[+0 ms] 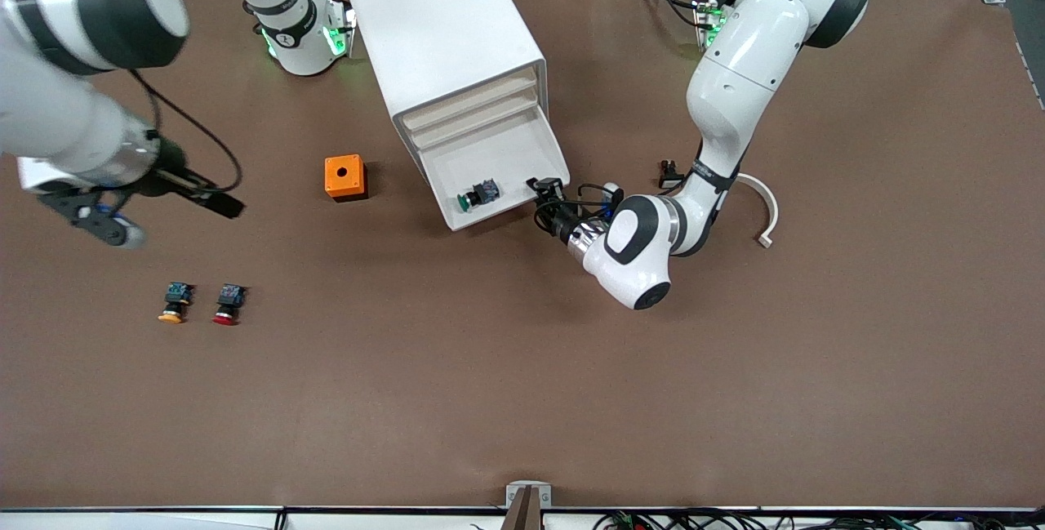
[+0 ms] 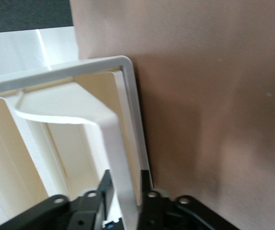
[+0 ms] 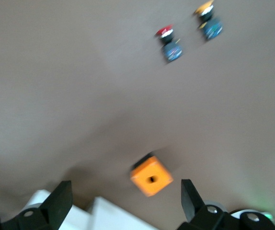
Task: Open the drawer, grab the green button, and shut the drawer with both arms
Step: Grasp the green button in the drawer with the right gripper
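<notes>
The white cabinet (image 1: 441,24) stands on the table with its drawer (image 1: 506,150) pulled out toward the front camera. The green-capped button (image 1: 478,194) lies on its side in the drawer, near the drawer's front. My left gripper (image 1: 544,190) is at the front corner of the drawer toward the left arm's end. In the left wrist view it (image 2: 125,186) is opening around the drawer's white handle bar (image 2: 113,143). My right gripper (image 1: 219,202) hangs open and empty over the table, beside the orange box and toward the right arm's end; its jaws (image 3: 126,191) are spread wide.
An orange box (image 1: 344,176) with a round hole sits beside the cabinet; it also shows in the right wrist view (image 3: 151,176). A yellow-capped button (image 1: 174,302) and a red-capped button (image 1: 229,303) lie nearer the front camera. A white curved strip (image 1: 766,211) lies toward the left arm's end.
</notes>
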Robot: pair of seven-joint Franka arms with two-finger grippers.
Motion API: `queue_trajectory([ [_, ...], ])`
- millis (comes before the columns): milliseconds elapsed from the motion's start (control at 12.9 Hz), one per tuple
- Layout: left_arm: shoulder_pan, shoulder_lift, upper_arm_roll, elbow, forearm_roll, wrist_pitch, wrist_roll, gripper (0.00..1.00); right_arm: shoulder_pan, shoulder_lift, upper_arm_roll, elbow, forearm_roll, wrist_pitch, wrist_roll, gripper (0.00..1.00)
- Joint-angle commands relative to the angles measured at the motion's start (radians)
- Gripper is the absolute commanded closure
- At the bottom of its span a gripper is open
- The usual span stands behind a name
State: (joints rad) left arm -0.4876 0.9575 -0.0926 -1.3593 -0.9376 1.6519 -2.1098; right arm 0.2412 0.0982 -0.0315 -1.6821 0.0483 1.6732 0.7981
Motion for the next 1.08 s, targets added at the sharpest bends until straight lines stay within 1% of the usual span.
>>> queue_trajectory([
  [0,-0.006,0.003,0.011,0.023,-0.007,0.019,0.011,0.00,0.133,-0.008,-0.012,-0.080,0.025,0.119,0.235,0.00],
  [77,-0.002,-0.009,0.016,0.026,0.002,0.019,0.010,0.00,0.186,-0.002,-0.013,-0.108,0.025,0.166,0.319,0.00],
  [232,0.001,-0.063,0.086,0.028,0.003,0.011,0.011,0.00,0.275,0.038,-0.013,-0.148,0.025,0.268,0.476,0.00],
  [386,0.014,-0.101,0.158,0.031,0.008,0.003,0.020,0.00,0.352,0.110,-0.013,-0.150,0.024,0.348,0.613,0.00],
  [464,0.020,-0.111,0.183,0.051,0.013,0.000,0.019,0.00,0.384,0.145,-0.013,-0.151,0.021,0.393,0.675,0.00],
  [541,0.032,-0.137,0.224,0.063,0.016,-0.020,0.021,0.00,0.423,0.181,-0.015,-0.150,0.015,0.429,0.732,0.00],
  [696,0.053,-0.186,0.261,0.065,0.034,-0.043,0.022,0.00,0.460,0.242,-0.015,-0.148,0.012,0.491,0.812,0.00],
  [773,0.054,-0.218,0.264,0.065,0.084,-0.044,0.028,0.00,0.477,0.267,-0.015,-0.148,0.012,0.512,0.843,0.00],
  [850,0.055,-0.242,0.261,0.063,0.174,-0.047,0.031,0.00,0.487,0.287,-0.015,-0.148,0.012,0.531,0.874,0.00],
  [1005,0.058,-0.272,0.263,0.063,0.293,-0.049,0.033,0.00,0.507,0.307,-0.015,-0.146,0.012,0.539,0.914,0.00],
])
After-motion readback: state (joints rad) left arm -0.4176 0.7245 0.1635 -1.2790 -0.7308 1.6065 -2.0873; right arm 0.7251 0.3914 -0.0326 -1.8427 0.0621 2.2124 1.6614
